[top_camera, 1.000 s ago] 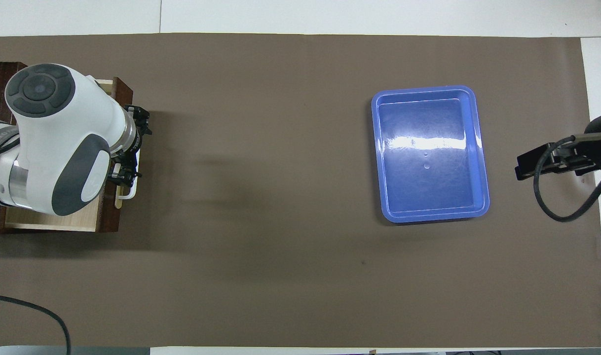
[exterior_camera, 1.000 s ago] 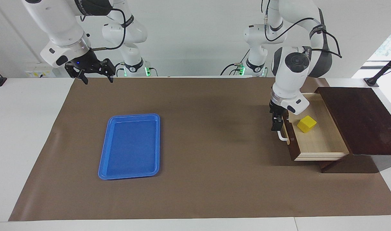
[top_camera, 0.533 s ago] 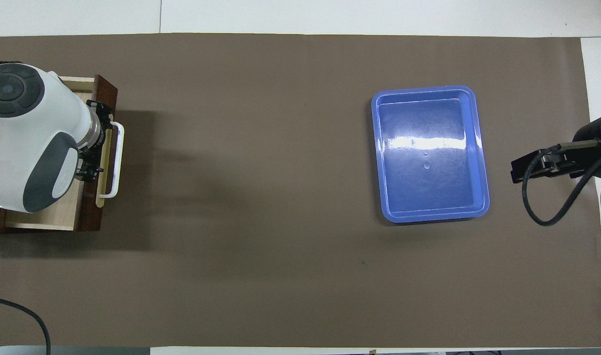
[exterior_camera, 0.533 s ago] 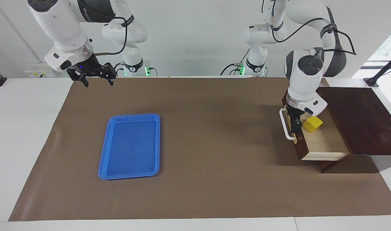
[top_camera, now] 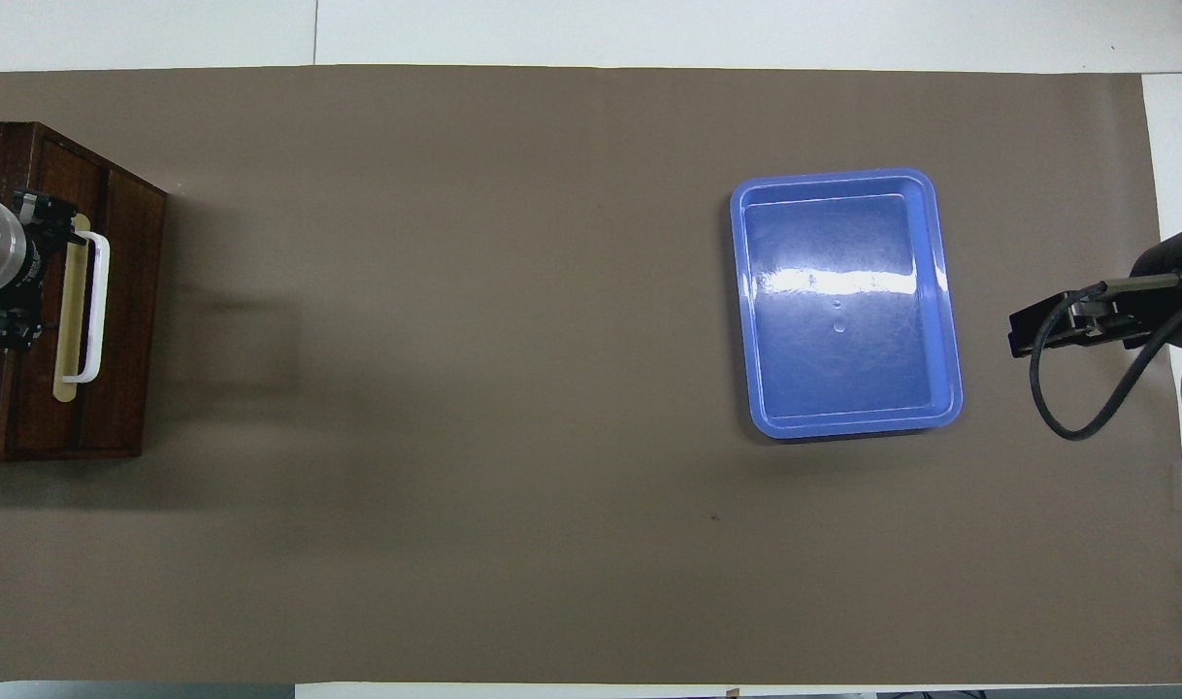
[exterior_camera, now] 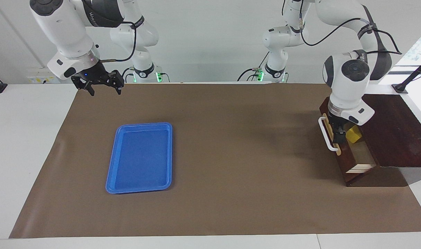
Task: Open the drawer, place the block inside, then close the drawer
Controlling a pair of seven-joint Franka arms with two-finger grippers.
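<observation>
- While the right arm waited at its own end of the table, the right gripper [exterior_camera: 101, 83] hung in the air over the brown mat's [exterior_camera: 210, 162] short end, beyond the tray, its fingers spread apart and holding nothing.
- The left gripper [exterior_camera: 337, 134] was low at the drawer [exterior_camera: 345, 157], just inside the dark front and beside the white handle [exterior_camera: 325, 134]; its fingers were parted.
- The drawer stood only slightly out of the dark wooden box [exterior_camera: 393, 129], at the left arm's end of the table, with a narrow strip of pale interior showing.
- The block [exterior_camera: 354, 134] lay inside the drawer, partly hidden by the left gripper and close to the box's edge.
- The blue tray [exterior_camera: 115, 174] lay flat on the mat toward the right arm's end, well apart from the drawer and with nothing in it.
</observation>
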